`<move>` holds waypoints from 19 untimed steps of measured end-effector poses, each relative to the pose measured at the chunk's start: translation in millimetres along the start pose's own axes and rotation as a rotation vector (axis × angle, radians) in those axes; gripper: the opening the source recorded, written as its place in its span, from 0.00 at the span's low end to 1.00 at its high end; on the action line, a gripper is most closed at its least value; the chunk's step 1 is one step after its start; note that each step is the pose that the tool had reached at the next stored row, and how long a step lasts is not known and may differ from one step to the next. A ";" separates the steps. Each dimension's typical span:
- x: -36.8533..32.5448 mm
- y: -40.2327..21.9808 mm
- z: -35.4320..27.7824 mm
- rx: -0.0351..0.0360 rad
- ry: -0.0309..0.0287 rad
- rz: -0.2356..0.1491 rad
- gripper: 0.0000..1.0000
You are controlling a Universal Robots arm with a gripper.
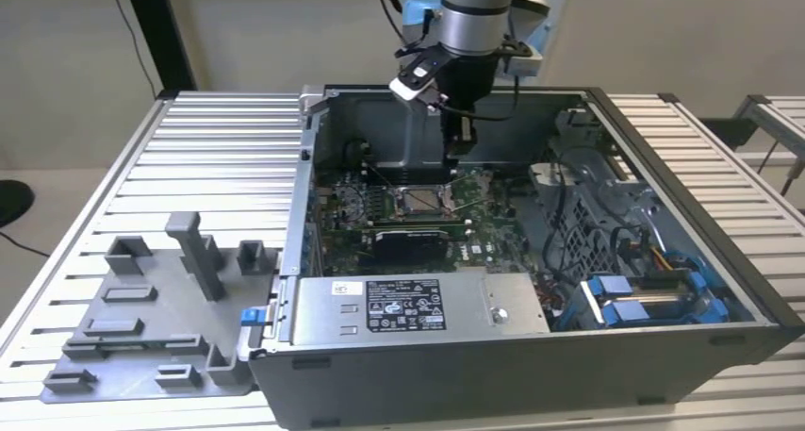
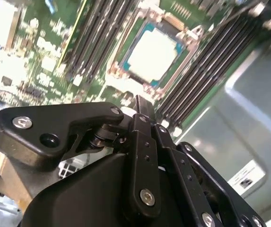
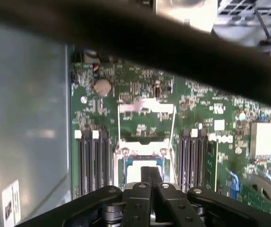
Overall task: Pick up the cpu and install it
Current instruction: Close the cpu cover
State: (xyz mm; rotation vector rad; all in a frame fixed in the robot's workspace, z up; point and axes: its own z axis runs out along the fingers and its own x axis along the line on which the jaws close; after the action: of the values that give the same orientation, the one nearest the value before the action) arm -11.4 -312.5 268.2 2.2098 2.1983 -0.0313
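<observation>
Black linkage of the gripper [image 2: 138, 100] lies closest in both wrist views, its two fingers [image 3: 145, 176] drawn together with nothing between them. Beyond their tips sits the cpu [image 2: 154, 54] – silvery-white top up, lying flat and square inside the socket [image 2: 120, 71] on the green motherboard [image 2: 40, 42], apart from the fingers, so the placing looks done. In the first wrist view a metal retention frame [image 3: 147, 106] seems swung open off the socket, so I judge the chip to be resting there, not clamped. Memory slots [image 2: 97, 42] run in two banks, one on either side of the socket; I cannot count the slots in each. In the exterior view the gripper [image 1: 461, 151] hangs inside the open computer case [image 1: 704, 356], above the socket, with the labelled power supply [image 1: 416, 304] nearer the camera and a grey fixture tray [image 1: 126, 356] on the slatted counter [image 1: 214, 167] to the exterior view's left. Risks from here: a descent with the fingers closed could press the chip unevenly onto the contacts, a sideways brush could nudge it askew in its seat, and the arm could snag cables along the case wall. Count – one cpu, one socket, one retention frame, two slot banks, one power supply, one case, one tray.
</observation>
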 end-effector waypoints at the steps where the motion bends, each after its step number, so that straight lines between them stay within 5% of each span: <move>1: -0.1 3.5 0.0 0.0001 -0.0002 0.000 0.00; 14: -4.9 55.3 1.6 0.0014 -0.0039 0.000 0.00; 19: -10.8 74.8 4.1 0.0092 -0.0037 0.000 0.00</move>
State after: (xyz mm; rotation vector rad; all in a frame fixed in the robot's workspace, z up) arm 63.3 -323.8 264.6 2.2124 2.2010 -0.0457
